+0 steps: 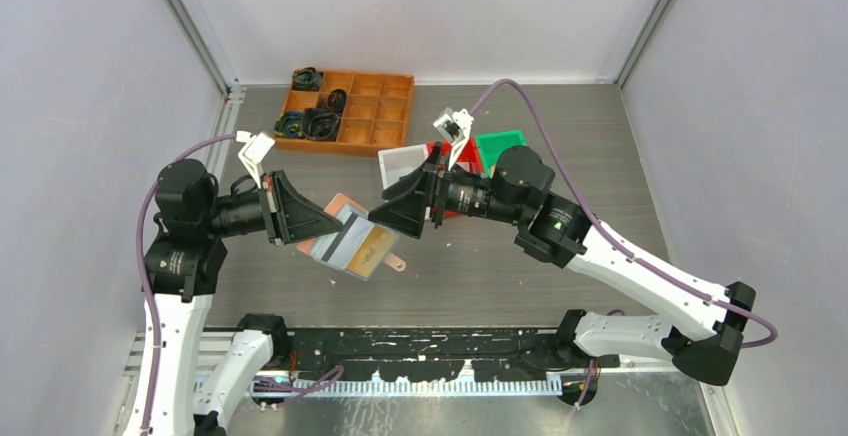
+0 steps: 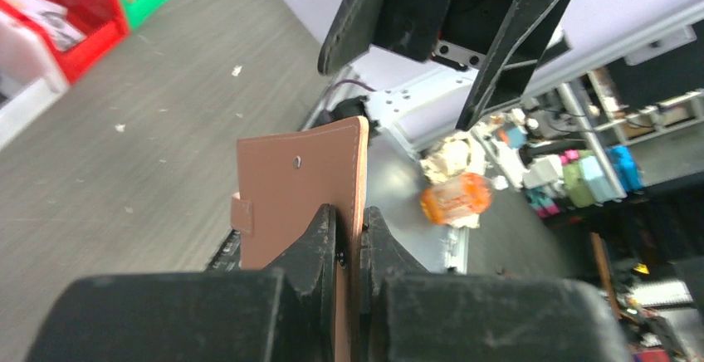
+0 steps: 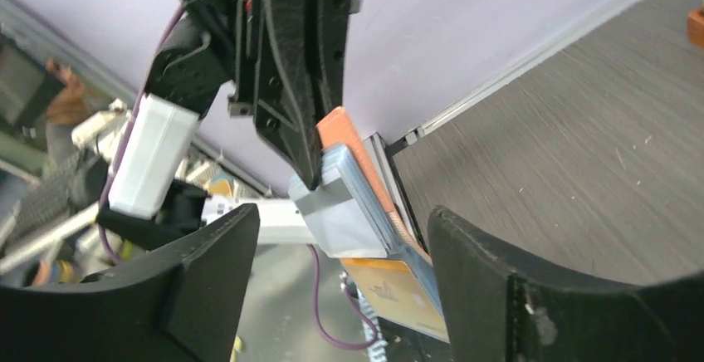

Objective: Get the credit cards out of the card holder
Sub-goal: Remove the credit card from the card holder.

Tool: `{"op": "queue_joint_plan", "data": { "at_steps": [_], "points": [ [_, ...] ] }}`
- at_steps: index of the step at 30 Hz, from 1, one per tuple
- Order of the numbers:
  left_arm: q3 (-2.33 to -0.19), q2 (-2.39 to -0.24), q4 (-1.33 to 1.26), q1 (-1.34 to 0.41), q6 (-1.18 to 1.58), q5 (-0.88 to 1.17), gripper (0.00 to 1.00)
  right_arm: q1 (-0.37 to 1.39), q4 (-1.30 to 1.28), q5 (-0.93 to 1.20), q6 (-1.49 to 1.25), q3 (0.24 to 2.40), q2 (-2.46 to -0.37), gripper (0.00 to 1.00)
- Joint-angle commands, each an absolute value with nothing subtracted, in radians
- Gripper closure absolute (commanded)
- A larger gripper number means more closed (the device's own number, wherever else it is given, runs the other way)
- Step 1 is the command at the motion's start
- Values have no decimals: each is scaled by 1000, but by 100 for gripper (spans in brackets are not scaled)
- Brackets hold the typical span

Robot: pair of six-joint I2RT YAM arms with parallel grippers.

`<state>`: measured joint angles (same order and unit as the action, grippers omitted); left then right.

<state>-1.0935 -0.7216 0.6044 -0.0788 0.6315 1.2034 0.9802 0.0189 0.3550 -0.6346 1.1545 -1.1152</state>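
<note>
Top view: at mid-frame a salmon-pink leather folding card holder (image 1: pixel 343 204) is held up, fanned open. An orange-tan plastic credit card (image 1: pixel 370 248) shows in its bluish sleeves. The left gripper (image 1: pixel 322 226) clamps its left edge, and the right gripper (image 1: pixel 388 214) sits just to its right.

Left wrist: lower centre, fingers pinched tight on the holder's edge.

Right wrist: jaws spread wide, with the holder beyond them at centre frame.
</note>
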Motion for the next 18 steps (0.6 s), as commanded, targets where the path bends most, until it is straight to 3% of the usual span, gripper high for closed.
{"op": "queue_joint_plan", "data": {
  "at_steps": [1,6,12,15,17,18],
  "points": [
    [-1104,-713,348,-83,917,1315,100,983,-69,524,-418,1238,-1125,19],
    [-1126,-722,340,-84,976,1331,100,983,-39,646,-429,1251,-1149,19],
    [-1132,-722,336,-83,985,1338,100,983,75,704,-541,1243,-1214,30],
    [-1125,-723,334,-83,971,1344,99,983,148,718,-612,1241,-1251,44],
    [-1122,-721,341,-83,943,1348,96,983,186,720,-651,1236,-1264,59],
    [-1124,-721,362,-83,913,1347,89,983,200,720,-667,1232,-1265,70]
  ]
}}
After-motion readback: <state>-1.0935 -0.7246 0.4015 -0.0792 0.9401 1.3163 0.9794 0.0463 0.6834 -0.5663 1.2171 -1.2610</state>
